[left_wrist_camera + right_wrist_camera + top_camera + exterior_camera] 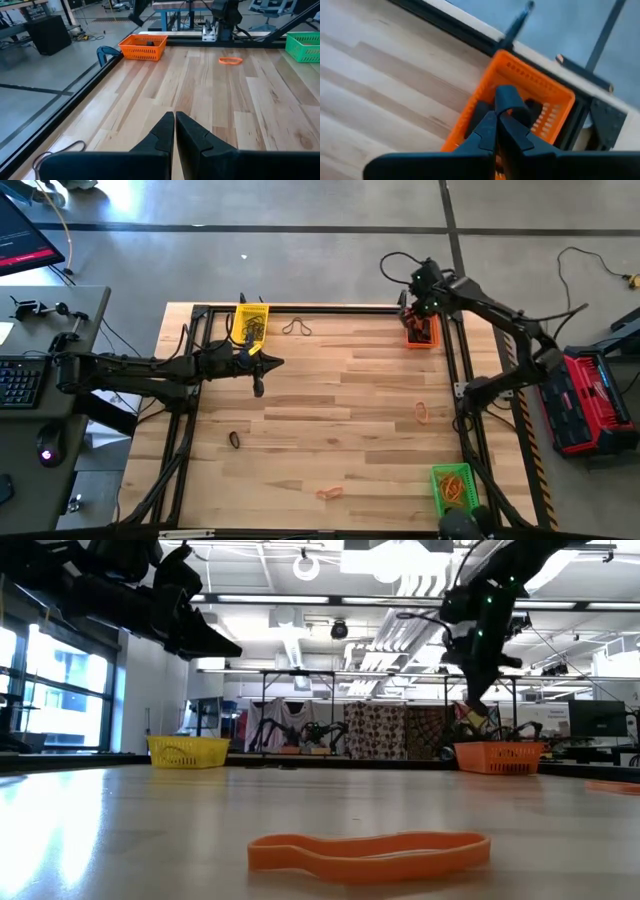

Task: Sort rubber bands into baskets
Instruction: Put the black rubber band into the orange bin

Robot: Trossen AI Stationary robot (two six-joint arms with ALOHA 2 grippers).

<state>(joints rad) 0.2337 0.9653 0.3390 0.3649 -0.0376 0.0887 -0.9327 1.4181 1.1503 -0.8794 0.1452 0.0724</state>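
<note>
Overhead, right gripper [496,120], jaws shut on black rubber band [512,102], hangs above orange basket [421,331] for drop; left gripper [174,131] idle w/ jaws shut, empty.

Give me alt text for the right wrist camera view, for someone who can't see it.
The right gripper, fingers shut on a black rubber band, hangs over the orange basket, which sits at the edge of the light wooden table beside a black frame rail. More dark bands seem to lie inside the basket.
</note>
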